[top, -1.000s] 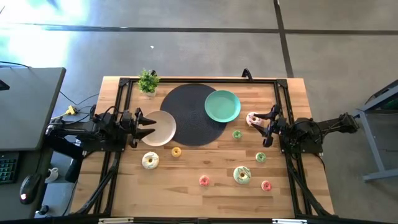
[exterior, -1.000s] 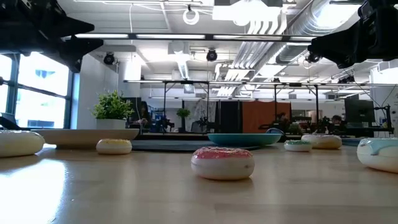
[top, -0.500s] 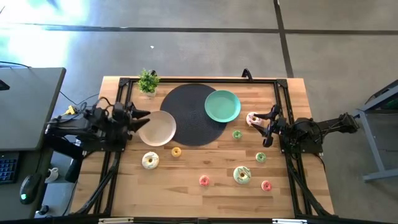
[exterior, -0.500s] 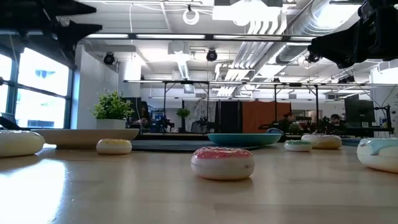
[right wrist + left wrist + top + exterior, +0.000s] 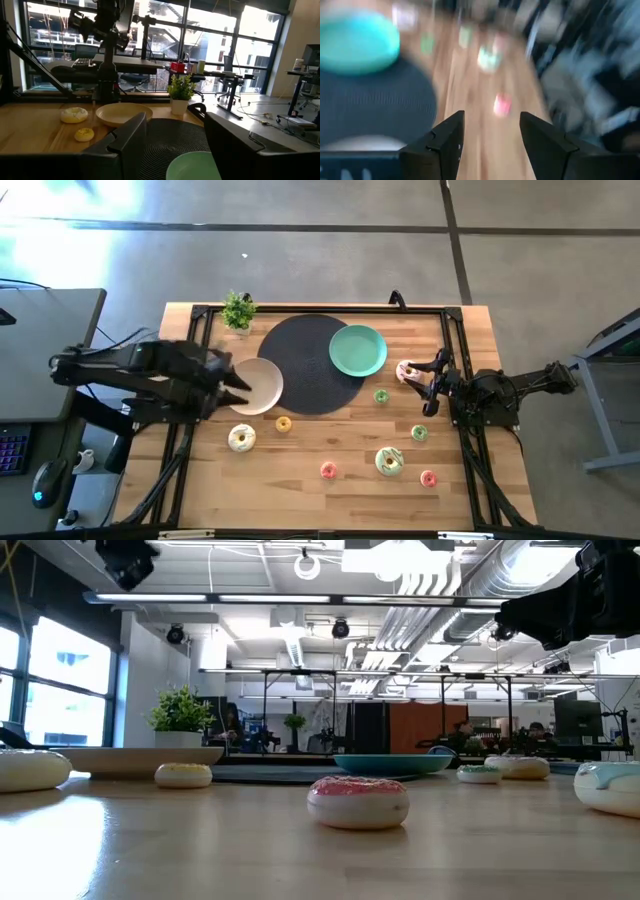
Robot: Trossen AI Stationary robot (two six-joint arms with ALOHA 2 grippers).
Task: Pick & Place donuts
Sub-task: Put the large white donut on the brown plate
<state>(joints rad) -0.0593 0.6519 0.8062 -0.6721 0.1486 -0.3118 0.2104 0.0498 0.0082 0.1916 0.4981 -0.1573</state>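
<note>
Eight donuts lay scattered on the wooden table [image 5: 300,485], all outside the dark round mat [image 5: 313,364]. Nearest to the mat: a small yellow donut [image 5: 283,423] just off its front-left edge, and a small green donut [image 5: 381,396] just off its front-right edge. Further out from the mat, toward the front: a larger cream donut [image 5: 241,438], a pink one [image 5: 328,470], a larger green-frosted one [image 5: 390,461], a small green one [image 5: 419,433] and a tiny pink one [image 5: 428,478]. To the mat's right, a pink-frosted donut [image 5: 406,370], just beside the right gripper [image 5: 436,383], perhaps touching it, hard to tell from above. Fingers of that gripper stood apart, nothing between them.

On the mat's right part sat the teal plate [image 5: 358,350]; overlapping its left edge, the beige plate [image 5: 255,386]. Over that beige plate hung the left gripper [image 5: 237,375], blurred, fingers spread and empty. Behind the mat's left side, a small potted plant [image 5: 238,310].
</note>
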